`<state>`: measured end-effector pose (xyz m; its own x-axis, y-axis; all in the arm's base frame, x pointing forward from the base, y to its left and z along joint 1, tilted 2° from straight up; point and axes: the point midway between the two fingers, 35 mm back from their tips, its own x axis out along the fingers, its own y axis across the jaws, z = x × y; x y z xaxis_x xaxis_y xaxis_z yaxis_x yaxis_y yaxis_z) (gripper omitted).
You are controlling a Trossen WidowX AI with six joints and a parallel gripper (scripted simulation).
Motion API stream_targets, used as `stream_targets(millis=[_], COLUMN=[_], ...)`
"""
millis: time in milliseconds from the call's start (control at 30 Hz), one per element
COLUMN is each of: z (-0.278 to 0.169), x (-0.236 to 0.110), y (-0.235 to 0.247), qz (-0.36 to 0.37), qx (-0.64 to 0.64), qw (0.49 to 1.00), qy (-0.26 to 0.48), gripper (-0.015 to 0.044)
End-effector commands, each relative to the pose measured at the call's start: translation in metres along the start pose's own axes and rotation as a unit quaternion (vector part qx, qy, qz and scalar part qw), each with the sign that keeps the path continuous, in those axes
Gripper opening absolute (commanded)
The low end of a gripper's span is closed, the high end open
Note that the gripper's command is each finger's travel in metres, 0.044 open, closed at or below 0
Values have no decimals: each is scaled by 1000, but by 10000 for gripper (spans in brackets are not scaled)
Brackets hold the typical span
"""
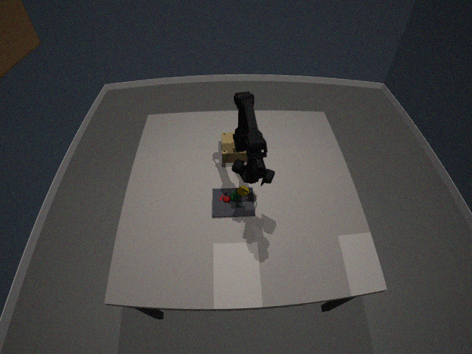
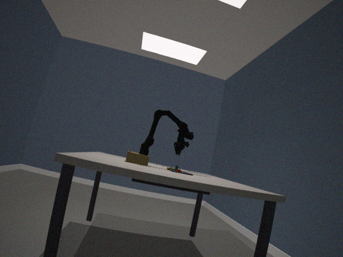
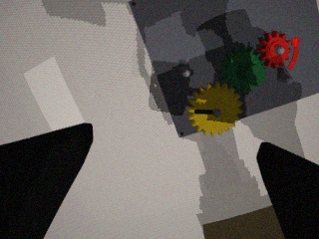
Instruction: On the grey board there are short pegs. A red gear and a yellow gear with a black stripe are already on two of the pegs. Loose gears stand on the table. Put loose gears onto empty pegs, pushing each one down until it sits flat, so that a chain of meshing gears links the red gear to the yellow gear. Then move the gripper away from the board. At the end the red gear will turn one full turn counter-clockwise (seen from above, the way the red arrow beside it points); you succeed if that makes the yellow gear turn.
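While the gripper (image 1: 255, 180) (image 2: 177, 153) (image 3: 177, 141) hangs above the table (image 1: 171, 228) (image 2: 166, 178) (image 3: 115, 189), the green gear (image 1: 234, 196) (image 2: 176, 167) (image 3: 244, 69) is down on the grey board (image 1: 228, 211) (image 2: 188, 173) (image 3: 169, 35), lower than the fingertips and off past the gap between them. It sits between the yellow gear (image 1: 242, 190) (image 2: 170, 168) (image 3: 224, 102), which is the closer one to the hand in the wrist view, and the smaller red gear (image 1: 226, 200) (image 2: 178, 170) (image 3: 271, 56), farther out. Teeth look like they reach both neighbors, but it's pretty shadowy, so I can't swear to how flat the green one sits. A bare peg (image 3: 186, 73) pokes up on the board near the yellow gear, also beyond the fingertips.

As for markings, the yellow gear has its black stripe (image 3: 203, 112), and a curved red arrow (image 1: 220, 198) (image 3: 296, 50) hugs the red gear's far side from the hand.

Fingers are spread wide with nothing between them. The black arm (image 1: 248, 122) (image 2: 153, 129) rises from the tan block (image 1: 229, 156) (image 2: 137, 159) (image 3: 239, 226) behind the hand, bends over up top, and points the gripper down.
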<state>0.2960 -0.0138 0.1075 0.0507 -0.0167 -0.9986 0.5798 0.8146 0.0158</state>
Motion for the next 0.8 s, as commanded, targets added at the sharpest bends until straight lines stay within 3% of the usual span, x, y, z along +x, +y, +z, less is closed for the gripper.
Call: stream_targets(millis=[0,400,767], z=[-32,-172,-174], x=[-8,-34,-34], y=[48,144,145], qz=[1,5,5], qx=[-2,-2,-2], qw=[1000,1000,1000], qy=[1,6,6], gripper=[440,440,440])
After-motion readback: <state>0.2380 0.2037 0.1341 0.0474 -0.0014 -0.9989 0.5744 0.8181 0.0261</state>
